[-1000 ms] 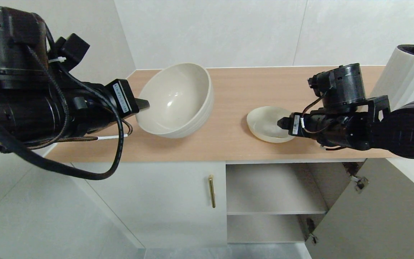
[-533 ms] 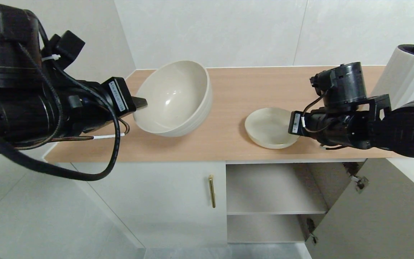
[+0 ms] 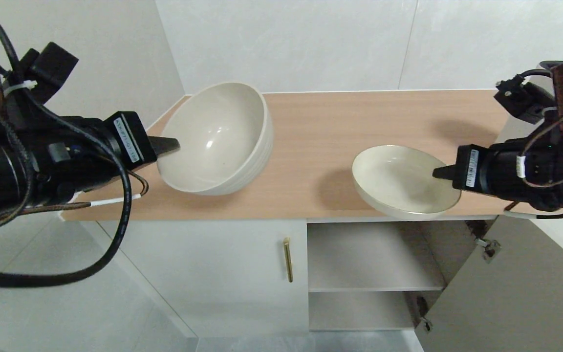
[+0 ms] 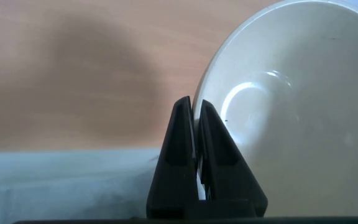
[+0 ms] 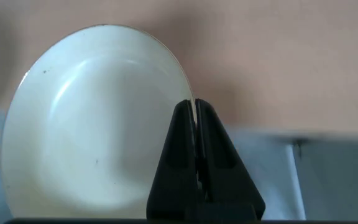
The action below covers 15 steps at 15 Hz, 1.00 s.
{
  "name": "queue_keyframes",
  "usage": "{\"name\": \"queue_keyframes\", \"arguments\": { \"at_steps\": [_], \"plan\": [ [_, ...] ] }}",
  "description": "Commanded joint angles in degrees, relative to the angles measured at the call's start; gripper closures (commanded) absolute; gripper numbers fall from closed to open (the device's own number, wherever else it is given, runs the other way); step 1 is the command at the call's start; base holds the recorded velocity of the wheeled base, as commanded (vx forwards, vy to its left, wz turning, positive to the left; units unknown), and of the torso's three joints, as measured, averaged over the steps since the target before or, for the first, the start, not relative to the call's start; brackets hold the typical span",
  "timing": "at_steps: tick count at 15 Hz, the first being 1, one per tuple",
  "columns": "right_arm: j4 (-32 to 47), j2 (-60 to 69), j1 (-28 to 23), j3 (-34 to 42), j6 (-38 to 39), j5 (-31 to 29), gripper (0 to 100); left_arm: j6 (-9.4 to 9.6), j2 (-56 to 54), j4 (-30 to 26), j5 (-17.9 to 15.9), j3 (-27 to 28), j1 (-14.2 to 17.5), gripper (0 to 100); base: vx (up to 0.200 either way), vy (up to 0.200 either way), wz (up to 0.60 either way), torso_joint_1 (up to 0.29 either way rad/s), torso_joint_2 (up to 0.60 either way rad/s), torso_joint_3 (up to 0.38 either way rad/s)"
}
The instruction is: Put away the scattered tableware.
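A large cream bowl (image 3: 220, 137) hangs tilted above the left end of the wooden counter (image 3: 311, 132), its rim pinched by my left gripper (image 3: 171, 145). The left wrist view shows that gripper (image 4: 196, 112) shut on the bowl (image 4: 291, 118) at its rim. A smaller cream bowl (image 3: 403, 180) is lifted over the counter's front edge on the right, held by its rim in my right gripper (image 3: 440, 172). In the right wrist view this gripper (image 5: 194, 112) is shut on the small bowl (image 5: 98, 124).
Below the counter an open cabinet (image 3: 369, 274) shows two bare shelves, its door (image 3: 516, 288) swung out to the right. A closed door with a brass handle (image 3: 288, 259) is to its left. A white ribbed container (image 3: 526, 112) stands at the counter's right end.
Both arms have drawn apart, out to the left and right. The right gripper lifted the small bowl off the counter and carried it toward the front edge. The large bowl moved left.
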<state>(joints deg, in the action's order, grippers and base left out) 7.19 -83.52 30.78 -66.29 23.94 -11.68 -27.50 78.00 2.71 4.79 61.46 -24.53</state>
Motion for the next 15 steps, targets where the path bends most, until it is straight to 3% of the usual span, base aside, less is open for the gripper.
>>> {"name": "queue_keyframes", "arguments": {
  "at_steps": [1,3,6,9,15],
  "plan": [
    [3.27,6.7,0.6,3.45,-0.56,0.78,100,1.75,-4.61,1.16,-0.4,-5.3,0.09,100,0.0,0.0,0.0,0.0,0.0,0.0],
    [4.94,8.81,1.56,7.41,-1.0,1.13,100,1.93,-6.98,1.07,-1.98,-9.96,0.09,100,0.0,0.0,0.0,0.0,0.0,0.0],
    [5.55,9.6,1.65,11.36,-1.53,3.42,100,1.84,-8.47,1.07,-7.34,-15.5,0.18,100,0.0,0.0,0.0,0.0,0.0,0.0],
    [5.55,9.87,1.74,15.05,-1.62,4.65,100,1.93,-8.74,1.07,-7.52,-17.96,0.18,100,0.0,0.0,0.0,0.0,0.0,0.0],
    [5.9,6.61,1.65,15.4,-1.62,6.58,100,2.01,-5.93,0.72,-7.69,-19.8,-1.49,100,0.0,0.0,0.0,0.0,0.0,0.0]
  ]
}}
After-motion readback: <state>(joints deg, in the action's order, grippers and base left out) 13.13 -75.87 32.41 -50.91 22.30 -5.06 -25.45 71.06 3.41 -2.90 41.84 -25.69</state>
